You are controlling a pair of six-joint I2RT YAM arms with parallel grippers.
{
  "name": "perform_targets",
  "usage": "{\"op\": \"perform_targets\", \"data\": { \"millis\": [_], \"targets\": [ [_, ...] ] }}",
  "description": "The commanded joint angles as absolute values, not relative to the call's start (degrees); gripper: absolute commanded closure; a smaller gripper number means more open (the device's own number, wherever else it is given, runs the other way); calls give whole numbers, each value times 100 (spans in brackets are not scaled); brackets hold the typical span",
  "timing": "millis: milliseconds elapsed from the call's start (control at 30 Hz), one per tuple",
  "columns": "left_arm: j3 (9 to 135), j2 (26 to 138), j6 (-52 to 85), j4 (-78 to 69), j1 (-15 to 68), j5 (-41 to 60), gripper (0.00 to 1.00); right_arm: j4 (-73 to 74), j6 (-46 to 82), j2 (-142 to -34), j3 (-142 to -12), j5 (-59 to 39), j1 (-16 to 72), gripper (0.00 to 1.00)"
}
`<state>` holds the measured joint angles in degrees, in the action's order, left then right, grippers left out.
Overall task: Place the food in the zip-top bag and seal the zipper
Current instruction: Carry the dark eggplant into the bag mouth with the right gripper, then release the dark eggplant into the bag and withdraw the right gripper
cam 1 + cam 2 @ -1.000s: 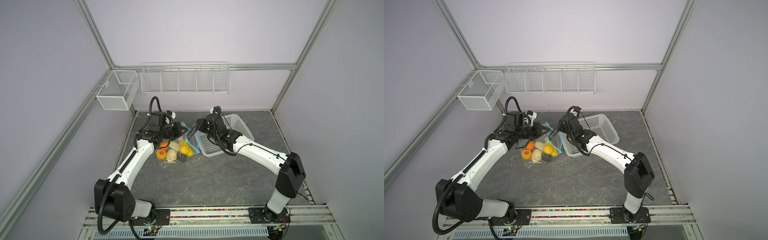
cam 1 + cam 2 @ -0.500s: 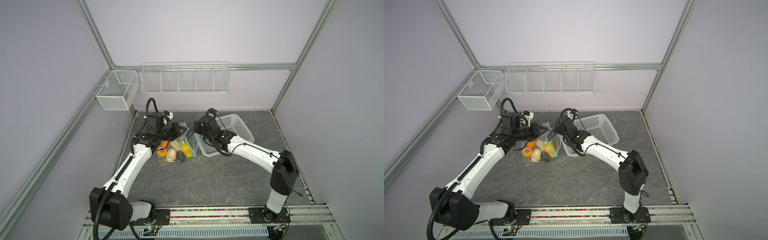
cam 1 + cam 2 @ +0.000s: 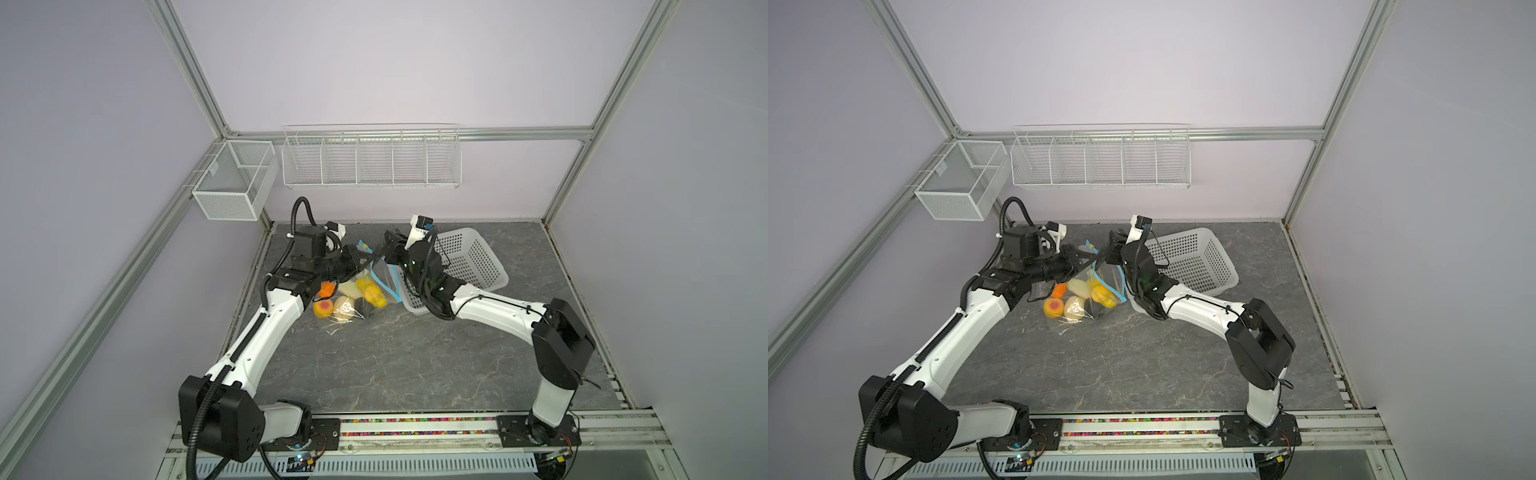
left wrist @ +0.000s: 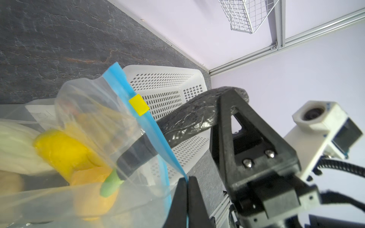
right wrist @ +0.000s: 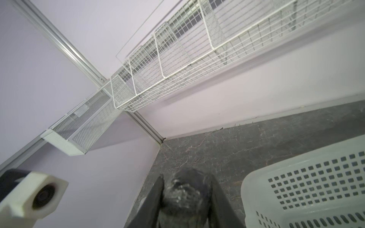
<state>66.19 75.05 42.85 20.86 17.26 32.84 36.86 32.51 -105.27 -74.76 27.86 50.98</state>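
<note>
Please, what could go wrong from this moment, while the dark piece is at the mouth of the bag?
1. The left gripper pinches only the thin edge of the zipper; the weight of the food in the zip-top bag may pull it free.
2. The right gripper holds the dark piece only partly past the zipper; released now, it might slide out toward the white basket.

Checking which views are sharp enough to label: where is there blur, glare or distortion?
Left wrist view: zipper crisp, yellow toy food inside the zip-top bag soft, highlights on the dark toy vegetable. Right wrist view: that vegetable and the left wrist camera blurred up close. Both top views: even light, soft shadows.
</note>
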Motion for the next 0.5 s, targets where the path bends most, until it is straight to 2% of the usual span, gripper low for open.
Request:
{"op": "perform_targets", "data": {
  "millis": [0,67,467],
  "targets": [
    [6555,7404,4328,1852,1696,3326,100,6174,1839,-10910,-7144,3069,5421,83],
    [6548,7408,4343,1823,1690,3326,100,6539,1637,-11019,-7085,3146,5507,84],
    [6583,7389,4378,1791,1646,3348,100,5778,2288,-10845,-6813,3101,5547,80]
  ]
}}
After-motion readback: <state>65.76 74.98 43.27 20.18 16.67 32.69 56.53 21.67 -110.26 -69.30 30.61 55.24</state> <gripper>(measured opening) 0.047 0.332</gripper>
